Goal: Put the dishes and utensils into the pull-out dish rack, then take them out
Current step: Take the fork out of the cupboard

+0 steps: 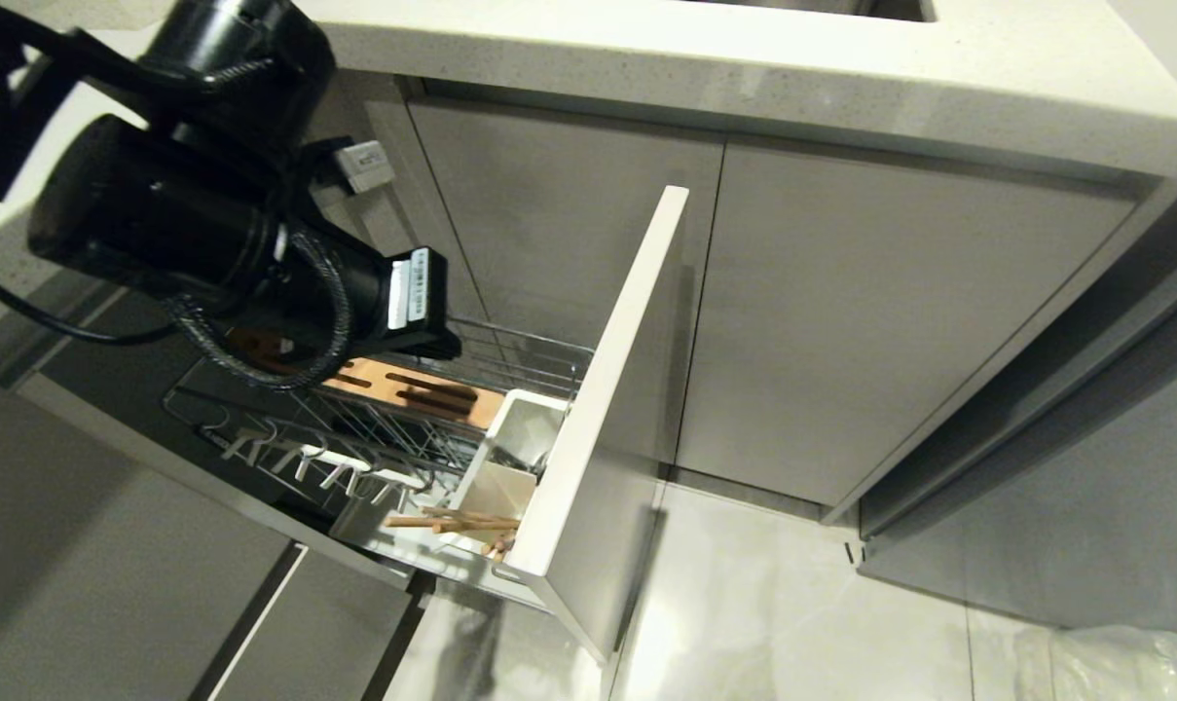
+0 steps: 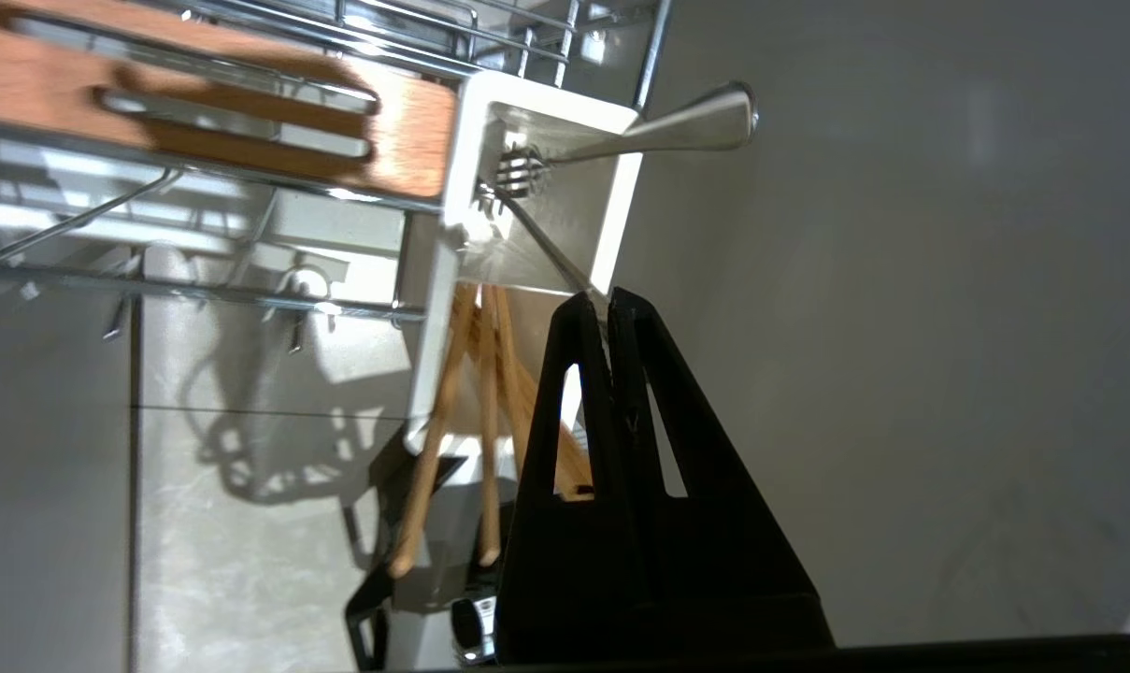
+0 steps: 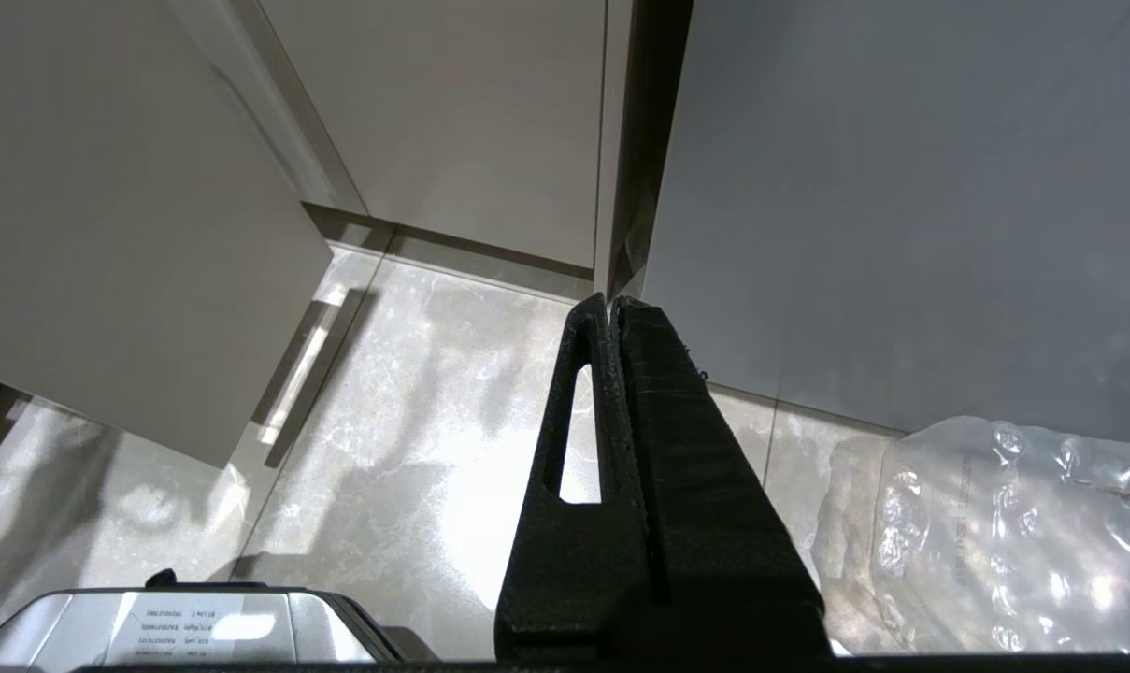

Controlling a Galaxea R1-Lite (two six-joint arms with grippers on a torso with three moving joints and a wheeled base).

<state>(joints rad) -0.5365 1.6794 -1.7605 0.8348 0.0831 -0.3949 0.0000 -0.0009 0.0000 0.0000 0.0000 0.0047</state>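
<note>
The pull-out dish rack [image 1: 510, 370] stands drawn out at the left of the grey cabinets: stiff chrome wire, a slotted wooden strip, a pale front panel [image 1: 607, 389]; best handled by that panel's edge. Its white caddy [image 1: 505, 458] sits just behind the panel. The chopsticks [image 2: 452, 411], light, thin, pale wood, lean out of it. The fork [image 2: 658, 131], slim, smooth metal, probably slippery, lies there too. The left gripper [image 2: 609, 304] is clenched, it seems on nothing. The right gripper [image 3: 611, 313] is clenched on nothing, well above the floor.
</note>
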